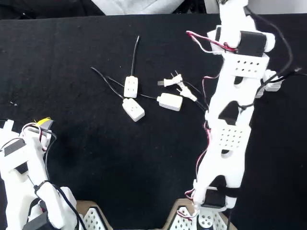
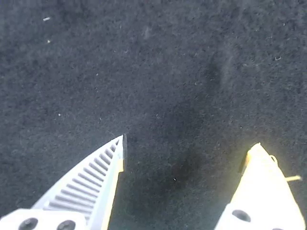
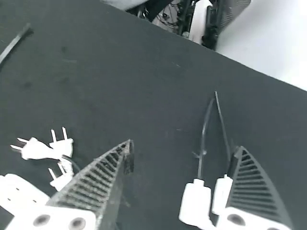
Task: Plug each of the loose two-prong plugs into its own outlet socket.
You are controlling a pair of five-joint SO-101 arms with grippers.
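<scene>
Three loose white two-prong plugs (image 1: 170,81) (image 1: 186,92) lie on the black cloth right of centre, and the right wrist view has them too (image 3: 36,148) (image 3: 60,177). Three white outlet sockets rest nearby: one (image 1: 170,101) beside the plugs, two (image 1: 130,86) (image 1: 134,109) further left. My right gripper (image 3: 183,148) is open and holds nothing, above the cloth with two sockets (image 3: 195,203) (image 3: 221,191) near one finger. My left gripper (image 2: 188,143) is open over bare cloth, at the table's left edge (image 1: 41,125), far from the plugs.
The right arm (image 1: 230,129) stretches along the table's right side, just right of the plugs, with red and black wires hanging beside it. Thin black cables (image 1: 135,50) trail from the sockets. Bare black cloth (image 1: 96,163) lies between the two arms.
</scene>
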